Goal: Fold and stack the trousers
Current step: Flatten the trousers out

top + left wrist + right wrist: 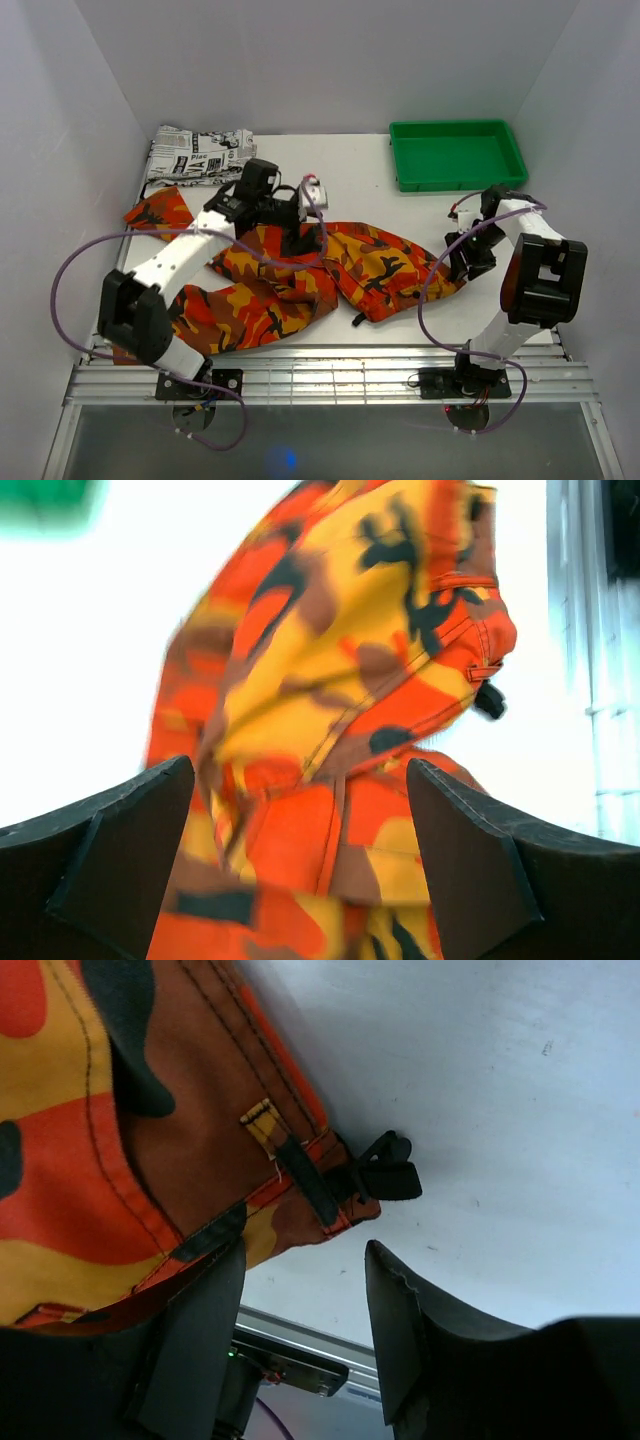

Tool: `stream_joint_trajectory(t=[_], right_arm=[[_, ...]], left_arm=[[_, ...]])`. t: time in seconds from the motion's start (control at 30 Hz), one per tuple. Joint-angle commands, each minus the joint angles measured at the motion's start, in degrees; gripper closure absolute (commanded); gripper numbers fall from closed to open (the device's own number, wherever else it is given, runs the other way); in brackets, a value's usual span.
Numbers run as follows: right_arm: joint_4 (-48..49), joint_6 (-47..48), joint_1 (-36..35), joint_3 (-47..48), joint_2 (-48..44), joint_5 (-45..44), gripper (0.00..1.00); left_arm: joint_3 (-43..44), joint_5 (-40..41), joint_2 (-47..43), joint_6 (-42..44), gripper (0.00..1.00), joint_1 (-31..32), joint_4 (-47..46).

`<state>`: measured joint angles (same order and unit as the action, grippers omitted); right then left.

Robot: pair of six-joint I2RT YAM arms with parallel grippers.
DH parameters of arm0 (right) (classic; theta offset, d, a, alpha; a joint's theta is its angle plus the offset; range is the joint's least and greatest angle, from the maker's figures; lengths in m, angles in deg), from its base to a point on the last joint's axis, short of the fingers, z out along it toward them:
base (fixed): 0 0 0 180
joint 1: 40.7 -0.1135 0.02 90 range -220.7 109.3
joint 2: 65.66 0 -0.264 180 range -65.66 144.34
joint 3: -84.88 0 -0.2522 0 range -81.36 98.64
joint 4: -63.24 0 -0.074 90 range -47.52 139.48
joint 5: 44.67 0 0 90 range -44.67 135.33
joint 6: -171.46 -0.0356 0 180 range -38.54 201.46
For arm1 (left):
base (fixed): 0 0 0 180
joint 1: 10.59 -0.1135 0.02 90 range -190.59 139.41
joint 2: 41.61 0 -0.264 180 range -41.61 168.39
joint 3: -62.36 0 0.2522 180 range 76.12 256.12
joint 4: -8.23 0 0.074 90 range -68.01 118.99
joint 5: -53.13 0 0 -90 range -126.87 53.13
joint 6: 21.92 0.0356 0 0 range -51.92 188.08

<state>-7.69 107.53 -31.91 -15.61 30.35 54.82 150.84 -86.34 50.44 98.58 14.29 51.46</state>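
One pair of trousers lies crumpled across the worktop, not yet folded. The left gripper hangs spread wide over their middle with nothing between its jaws, probably ready to pinch a fold. The right gripper, also unclenched, waits at their right edge, likely to catch that end. Beyond the trousers sit one green tray and one newspaper-print garment.

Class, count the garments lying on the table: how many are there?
2. The camouflage trousers sprawl across the middle; the newspaper-print garment lies folded at the far left. Another could hide underneath.
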Motion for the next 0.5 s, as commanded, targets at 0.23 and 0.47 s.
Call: stream_joint_trajectory(t=[0.23, 0.47], right_arm=[[10.14, -6.02, 0.26, -2.39, 7.87, 2.8, 0.64], [10.76, -5.85, 0.26, -0.55, 9.55, 5.88, 0.92]], left_arm=[[-30.75, 25.11, -14.27, 38.04, 0.03, 29.07, -27.3], [-37.89, 32.94, -5.67, 47.1, 0.09, 35.75, -47.3]])
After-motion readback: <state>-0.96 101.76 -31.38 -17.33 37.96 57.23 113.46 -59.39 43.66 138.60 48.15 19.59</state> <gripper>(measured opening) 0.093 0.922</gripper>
